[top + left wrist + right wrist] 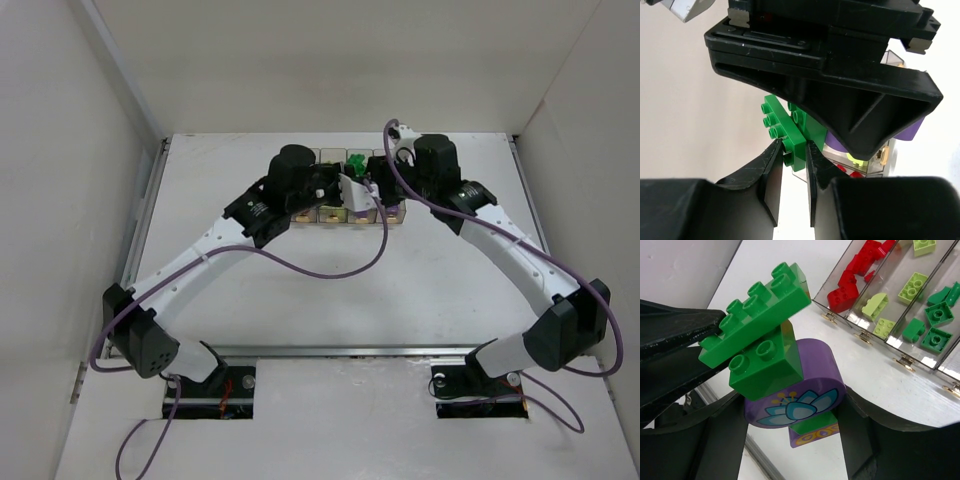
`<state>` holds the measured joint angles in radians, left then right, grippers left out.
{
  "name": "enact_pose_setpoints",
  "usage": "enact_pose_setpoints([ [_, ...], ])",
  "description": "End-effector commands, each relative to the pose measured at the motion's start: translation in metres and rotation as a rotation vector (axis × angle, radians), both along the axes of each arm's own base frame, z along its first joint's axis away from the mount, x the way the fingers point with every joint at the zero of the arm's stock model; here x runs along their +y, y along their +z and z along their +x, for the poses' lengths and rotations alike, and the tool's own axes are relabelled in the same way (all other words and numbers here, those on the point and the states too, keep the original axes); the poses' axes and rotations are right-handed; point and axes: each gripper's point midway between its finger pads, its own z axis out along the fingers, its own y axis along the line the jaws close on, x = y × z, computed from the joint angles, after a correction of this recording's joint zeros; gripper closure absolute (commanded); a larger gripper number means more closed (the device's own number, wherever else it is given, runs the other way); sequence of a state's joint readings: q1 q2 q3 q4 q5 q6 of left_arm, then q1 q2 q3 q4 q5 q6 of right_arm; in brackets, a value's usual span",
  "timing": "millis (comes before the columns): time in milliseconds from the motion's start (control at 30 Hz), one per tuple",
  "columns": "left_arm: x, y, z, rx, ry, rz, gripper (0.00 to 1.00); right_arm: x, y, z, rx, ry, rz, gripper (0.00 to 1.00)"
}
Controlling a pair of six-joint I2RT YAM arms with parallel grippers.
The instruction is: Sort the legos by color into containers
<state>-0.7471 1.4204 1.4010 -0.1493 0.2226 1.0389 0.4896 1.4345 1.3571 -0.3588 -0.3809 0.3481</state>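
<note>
Meeting above the far edge of the table (300, 300), the two arms share one clump of legos (775, 365) held up off the surface. The right gripper (790, 427) is clamped on the purple brick (815, 370), a rounded piece with a flower print, one finger on each of its sides. A lower green brick (765, 372) sits on the purple one, and a top green brick (760, 305) lies across it, tilted. The left gripper (790, 150) has its jaws drawn in against that top green brick, a fingertip (771, 152) touching each long edge.

The containers (847, 315) stand in a row by the table's far edge, middle of its width, with the clump just beside their tabbed ends. In the right wrist view three bins show their contents: red legos (860, 270) in the one nearest the clump, lime legos (912, 287) in the next, loose green legos (935, 315) in the third. A fourth bin shows only a corner, and what it holds cannot be told.
</note>
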Motion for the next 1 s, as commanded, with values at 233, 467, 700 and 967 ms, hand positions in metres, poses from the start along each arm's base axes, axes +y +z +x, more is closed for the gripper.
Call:
enact_pose_setpoints([
  [233, 0.015, 0.066, 0.045, -0.016, 0.255, -0.298, 1.0, -0.027, -0.019, -0.005, 0.078, -0.05, 0.036, 1.0],
  [467, 0.003, 0.041, 0.075, 0.239, 0.291, -0.459, 1.0, -0.058, -0.035, 0.007, 0.085, -0.181, -0.011, 1.0],
  [700, -0.039, -0.033, 0.095, 0.505, 0.15, -0.434, 0.99, -0.099, -0.036, 0.021, 0.053, -0.338, -0.074, 1.0],
  [967, -0.037, -0.101, 0.155, 0.738, 0.204, -0.498, 0.88, -0.103, -0.037, 0.036, 0.049, -0.353, -0.112, 1.0],
])
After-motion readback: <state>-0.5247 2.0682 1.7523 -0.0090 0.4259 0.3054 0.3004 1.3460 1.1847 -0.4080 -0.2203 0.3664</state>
